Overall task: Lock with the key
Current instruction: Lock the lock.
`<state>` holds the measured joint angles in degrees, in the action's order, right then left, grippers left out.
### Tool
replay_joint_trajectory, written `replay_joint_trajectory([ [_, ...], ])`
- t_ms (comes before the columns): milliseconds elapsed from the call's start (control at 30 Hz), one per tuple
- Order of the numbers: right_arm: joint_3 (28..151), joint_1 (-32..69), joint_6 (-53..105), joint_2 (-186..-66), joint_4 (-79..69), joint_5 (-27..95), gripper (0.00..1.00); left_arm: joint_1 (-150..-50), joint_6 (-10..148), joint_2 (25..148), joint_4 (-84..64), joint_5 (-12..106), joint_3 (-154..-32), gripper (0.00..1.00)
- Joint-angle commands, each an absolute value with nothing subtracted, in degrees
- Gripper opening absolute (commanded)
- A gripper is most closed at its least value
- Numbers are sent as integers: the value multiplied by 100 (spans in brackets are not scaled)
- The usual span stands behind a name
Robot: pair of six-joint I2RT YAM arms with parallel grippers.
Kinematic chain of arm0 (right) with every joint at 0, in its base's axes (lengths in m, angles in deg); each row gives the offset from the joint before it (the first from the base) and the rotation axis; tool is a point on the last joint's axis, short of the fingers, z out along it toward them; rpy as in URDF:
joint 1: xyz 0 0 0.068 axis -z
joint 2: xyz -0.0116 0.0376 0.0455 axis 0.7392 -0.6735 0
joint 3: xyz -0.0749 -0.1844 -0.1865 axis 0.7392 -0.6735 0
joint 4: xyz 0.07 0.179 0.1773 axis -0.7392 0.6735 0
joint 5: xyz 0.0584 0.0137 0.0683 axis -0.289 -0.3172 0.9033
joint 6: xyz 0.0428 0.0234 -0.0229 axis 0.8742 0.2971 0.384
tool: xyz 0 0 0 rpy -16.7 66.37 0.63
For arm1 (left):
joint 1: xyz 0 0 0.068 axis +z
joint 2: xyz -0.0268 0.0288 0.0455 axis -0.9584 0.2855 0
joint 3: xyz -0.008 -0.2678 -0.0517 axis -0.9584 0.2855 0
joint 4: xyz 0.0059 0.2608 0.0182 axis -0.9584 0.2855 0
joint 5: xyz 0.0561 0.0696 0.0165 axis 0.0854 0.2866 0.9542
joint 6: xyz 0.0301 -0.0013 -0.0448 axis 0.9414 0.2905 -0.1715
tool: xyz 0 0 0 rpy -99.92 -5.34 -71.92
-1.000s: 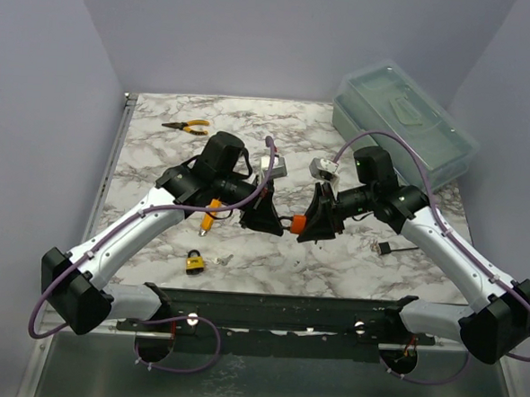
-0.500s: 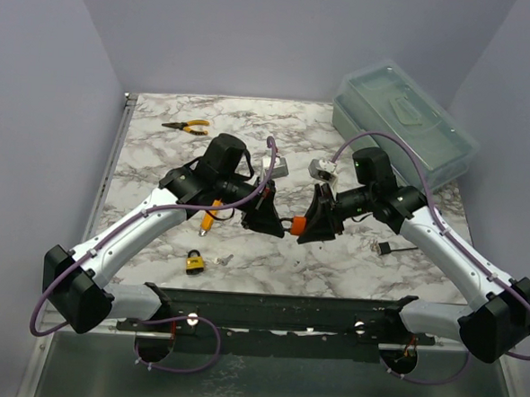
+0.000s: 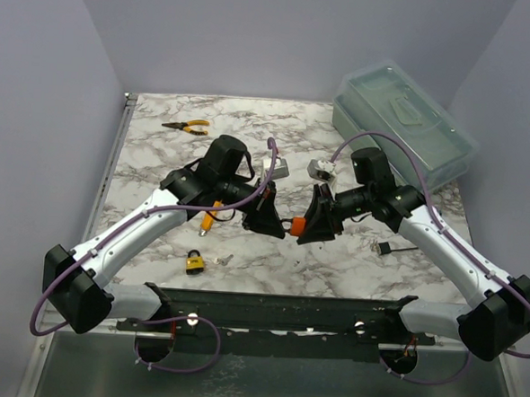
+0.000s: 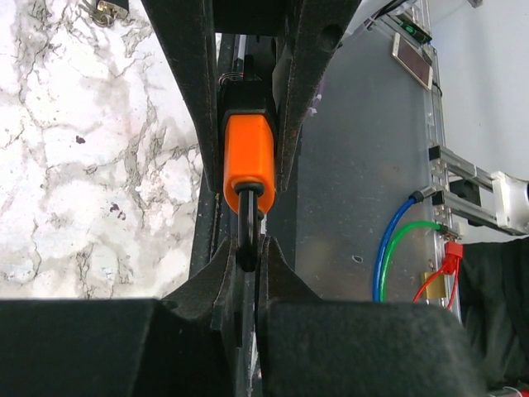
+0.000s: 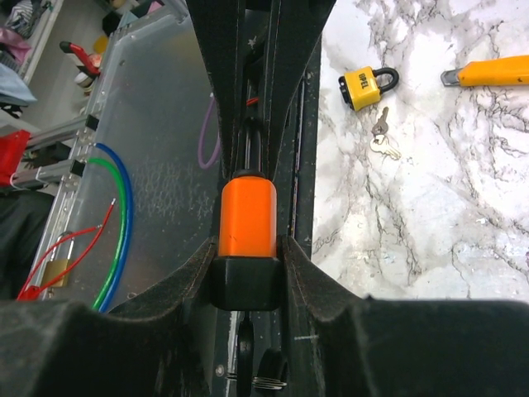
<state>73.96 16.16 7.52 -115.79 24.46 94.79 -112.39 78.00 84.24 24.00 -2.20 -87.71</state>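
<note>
The marble surface (image 3: 333,266) carries a clear plastic box (image 3: 404,126) at its rear right corner. Both arms meet over the centre, where the orange padlock (image 3: 297,224) is held clear of the surface. The right gripper (image 5: 245,277) clamps the padlock's body, and the left gripper (image 4: 245,256) is closed on its black shackle (image 4: 245,219). Nothing obstructs either grip. Pliers (image 3: 186,127) lie rear left and a utility knife (image 3: 209,220) lies under the left arm. A yellow padlock (image 5: 368,87) lies front left, with keys (image 5: 380,136) just beside it. Against the frame one second earlier, both grips and the padlock's position are essentially unchanged.
</note>
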Motion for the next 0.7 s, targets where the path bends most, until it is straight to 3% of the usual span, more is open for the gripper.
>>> replay_joint_trajectory([
  [0,7587,1339,727,-11655,1823,9616,0,-11455,7784,8358,1405,-276,-8622,0],
  [233,7547,1498,623,-11424,2275,9283,0,-10885,8649,7916,2607,-223,-8784,2],
  [267,7541,1554,617,-11434,2300,9278,0,-10789,8705,7915,2778,-257,-8871,6],
  [400,7630,1659,534,-11518,2403,9290,0,-10498,8761,8008,3241,-384,-9181,40],
  [600,7654,1656,547,-11560,2282,9342,0,-10460,8678,8025,3398,-52,-9426,59],
  [667,7621,1656,588,-11554,2165,9416,0,-10459,8546,8087,3370,-61,-9458,73],
])
